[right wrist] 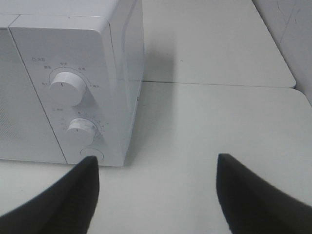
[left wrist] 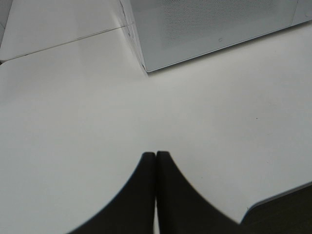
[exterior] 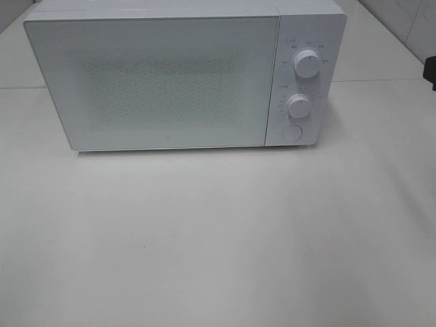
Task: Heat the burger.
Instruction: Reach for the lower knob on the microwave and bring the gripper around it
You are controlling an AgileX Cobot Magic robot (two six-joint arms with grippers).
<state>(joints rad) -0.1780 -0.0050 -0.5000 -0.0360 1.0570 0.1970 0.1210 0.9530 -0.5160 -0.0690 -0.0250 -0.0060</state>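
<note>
The burger is seen in none of the three views. The door (exterior: pixel 150 78) of the white microwave (exterior: pixel 170 13) is shut and its speckled panel cannot be seen through, so whether the burger lies behind it cannot be told. To the right of the door, the small labels around the upper dial (exterior: pixel 307 65) and the lower dial (exterior: pixel 298 106) cannot be read. At the far right edge of the high view a dark shape (exterior: pixel 430 71) is cut off by the frame; it is possibly part of the right arm.

The microwave is carried by a plain white table (exterior: pixel 218 238), crossed by a thin seam (exterior: pixel 381 80), with pale wall tiles (exterior: pixel 409 20) behind it at the right.

The left pincer (left wrist: pixel 155 155) is closed, finger against finger, with nothing held, over bare table off the microwave's left front corner. The right pincer (right wrist: pixel 157 160) is spread wide with nothing between its fingers, above the table, out to the right of the microwave. The burger's place relative to either pincer cannot be given.
</note>
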